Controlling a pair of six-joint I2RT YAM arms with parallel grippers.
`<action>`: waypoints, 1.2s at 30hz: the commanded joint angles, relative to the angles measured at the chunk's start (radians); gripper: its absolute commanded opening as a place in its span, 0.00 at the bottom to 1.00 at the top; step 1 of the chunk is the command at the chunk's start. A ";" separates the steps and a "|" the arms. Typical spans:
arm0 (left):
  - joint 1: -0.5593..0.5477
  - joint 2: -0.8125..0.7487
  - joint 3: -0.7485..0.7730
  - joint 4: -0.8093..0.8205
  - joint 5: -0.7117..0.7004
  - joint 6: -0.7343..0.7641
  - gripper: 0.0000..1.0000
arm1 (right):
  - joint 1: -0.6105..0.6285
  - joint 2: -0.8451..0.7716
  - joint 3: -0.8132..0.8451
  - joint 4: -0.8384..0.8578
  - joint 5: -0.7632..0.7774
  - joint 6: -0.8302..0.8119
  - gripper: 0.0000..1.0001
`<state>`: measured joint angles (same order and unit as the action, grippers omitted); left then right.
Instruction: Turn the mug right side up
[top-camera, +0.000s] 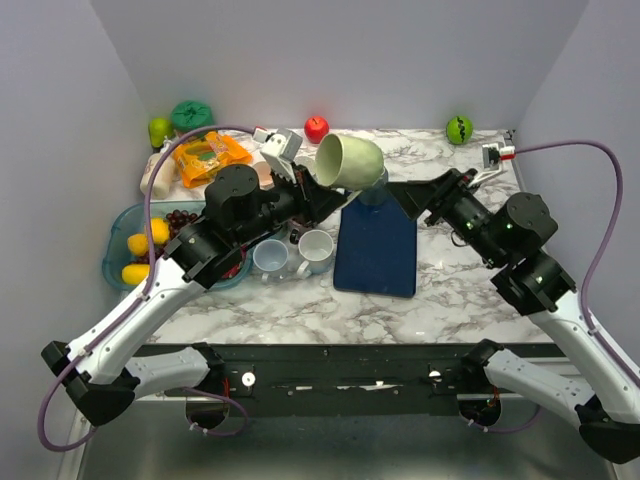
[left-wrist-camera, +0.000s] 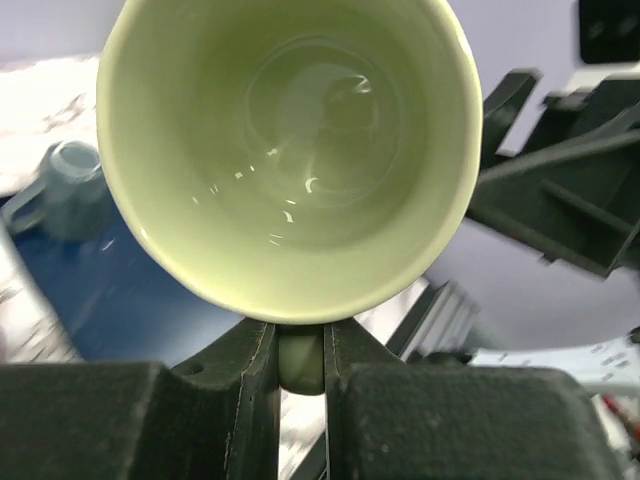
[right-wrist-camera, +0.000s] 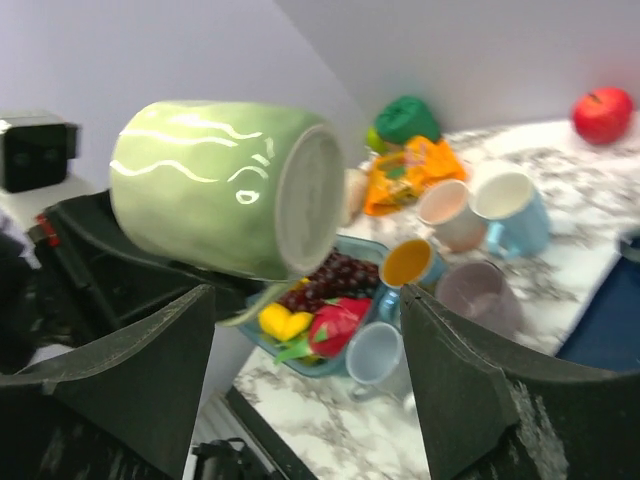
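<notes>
Nearest the arm bases, at about 8 o'clock on the marble worktop, there's a white mug and a pale blue one side by side. Both are upright, just left of a dark blue mat. Out at 9 o'clock is a teal tub with yellow fruit and dark grapes in it.

The mug we care about is the pale green one. It's up off the worktop over the far end of the mat, around 12 o'clock from centre. It's tipped over on its side, so the mouth looks back toward 8 o'clock and the base points toward 3 o'clock.

The left jaws are nearly closed and pinching its handle. In the left wrist view the handle sits squeezed between the two fingers, and you look straight into the glossy inside.

The right jaws come in from 3 o'clock and are spread wide, holding nothing. The right wrist view shows the flat bottom of the mug up between the two fingers, and neither looks to be touching it.

A little grey-blue mug sits on the mat below, blurry.

Along the back, from 10 to 1 o'clock, there's:
- an orange packet
- a couple of green things
- a red apple
- a green ball
</notes>
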<state>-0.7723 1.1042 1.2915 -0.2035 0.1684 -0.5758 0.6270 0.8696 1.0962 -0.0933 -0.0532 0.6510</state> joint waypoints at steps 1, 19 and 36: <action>-0.001 -0.070 0.037 -0.325 -0.037 0.163 0.00 | -0.001 -0.063 -0.050 -0.256 0.272 -0.014 0.81; -0.102 -0.294 -0.386 -0.688 -0.328 -0.096 0.00 | -0.009 0.133 0.033 -0.598 0.509 0.096 0.87; -0.248 -0.224 -0.639 -0.582 -0.645 -0.324 0.00 | -0.049 0.325 0.054 -0.599 0.398 0.148 0.87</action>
<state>-1.0145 0.8825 0.6598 -0.8700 -0.3134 -0.8154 0.5865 1.1538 1.1061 -0.6838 0.3851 0.7776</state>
